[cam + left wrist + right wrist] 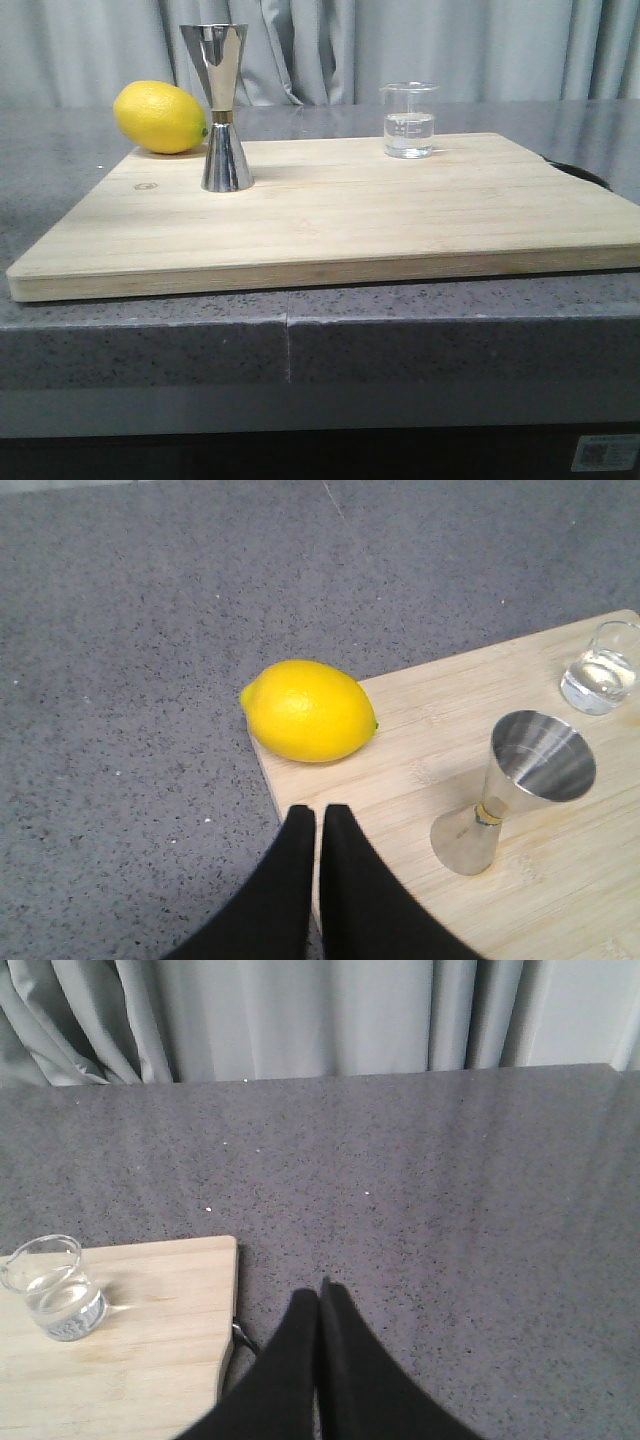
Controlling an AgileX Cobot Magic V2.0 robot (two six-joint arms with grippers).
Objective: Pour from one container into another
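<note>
The clear glass beaker point(410, 120), about a third full of clear liquid, stands at the back right of the wooden board point(330, 215). It also shows in both wrist views point(603, 670) point(55, 1288). The steel jigger point(222, 108) with a gold band at its waist stands upright at the board's back left point(520, 785). My left gripper point(318, 812) is shut and empty, over the board's edge below the lemon. My right gripper point(318, 1295) is shut and empty, over the grey counter off the board's right side. Neither gripper shows in the front view.
A yellow lemon point(160, 117) lies at the board's back left corner next to the jigger point(310, 710). The board rests on a speckled grey counter point(300, 330). Grey curtains point(400, 45) hang behind. A black metal handle point(580, 172) sticks out at the board's right edge.
</note>
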